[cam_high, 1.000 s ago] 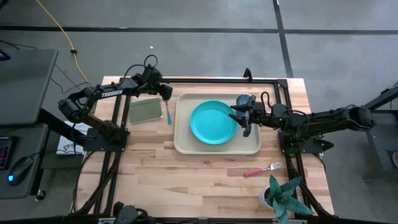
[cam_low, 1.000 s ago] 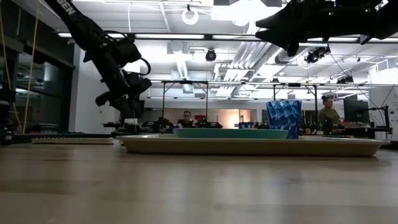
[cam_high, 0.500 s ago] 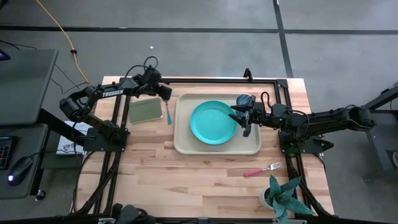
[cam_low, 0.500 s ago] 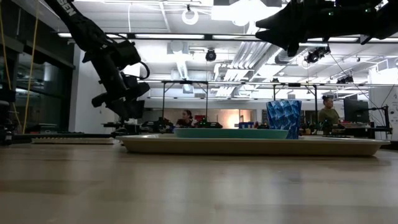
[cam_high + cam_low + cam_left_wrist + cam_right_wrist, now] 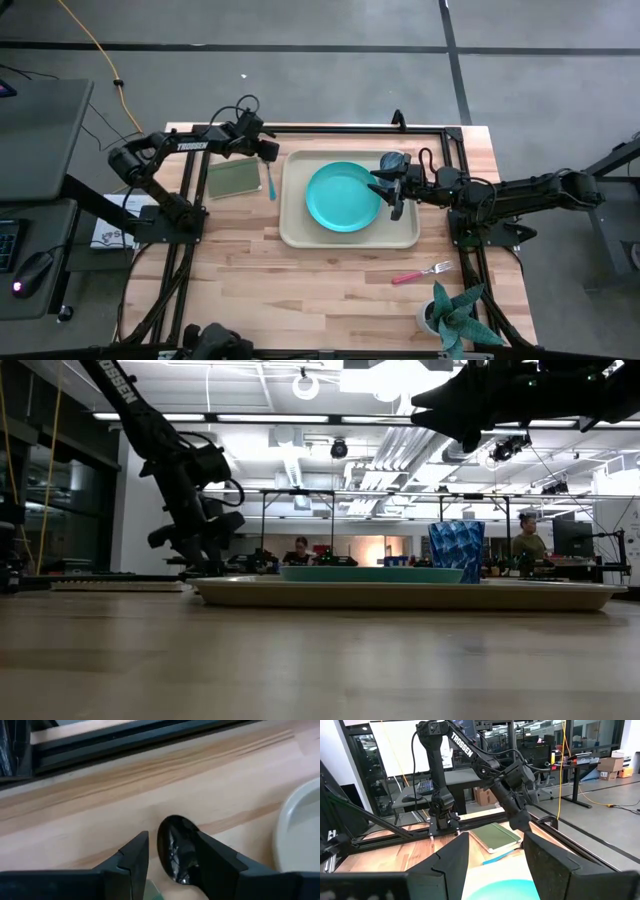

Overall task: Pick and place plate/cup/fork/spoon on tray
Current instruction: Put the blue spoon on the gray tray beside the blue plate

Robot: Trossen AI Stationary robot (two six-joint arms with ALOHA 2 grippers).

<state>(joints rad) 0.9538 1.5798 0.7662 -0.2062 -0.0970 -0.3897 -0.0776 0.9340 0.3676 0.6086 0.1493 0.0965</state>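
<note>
Spoon pickup looks to be the step in hand. At the table's left, the left gripper (image 5: 268, 152) hangs low over the small spoon with a dark shiny metal bowl and light blue handle (image 5: 270, 180), which lies on the wood between a flat olive-green rectangle (image 5: 232, 176) and the large beige rectangular plastic tray (image 5: 300, 232). Its fingers stand parted, one on each side of the spoon's bowl (image 5: 176, 849), gripping nothing yet — the next move calls for settling down, pinching shut and lifting over the raised rim just beside it. Room there is tight: tray edge on one side, green rectangle on the other. On the tray lie the round flat turquoise plastic plate (image 5: 343, 197) and, at its right end, the small translucent blue cup (image 5: 456, 551). The right gripper (image 5: 384, 190) waits above that end with fingers spread, empty. The red-handled metal fork (image 5: 421, 272) lies on open wood near the front, close to a potted spiky green plant (image 5: 452, 312).
</note>
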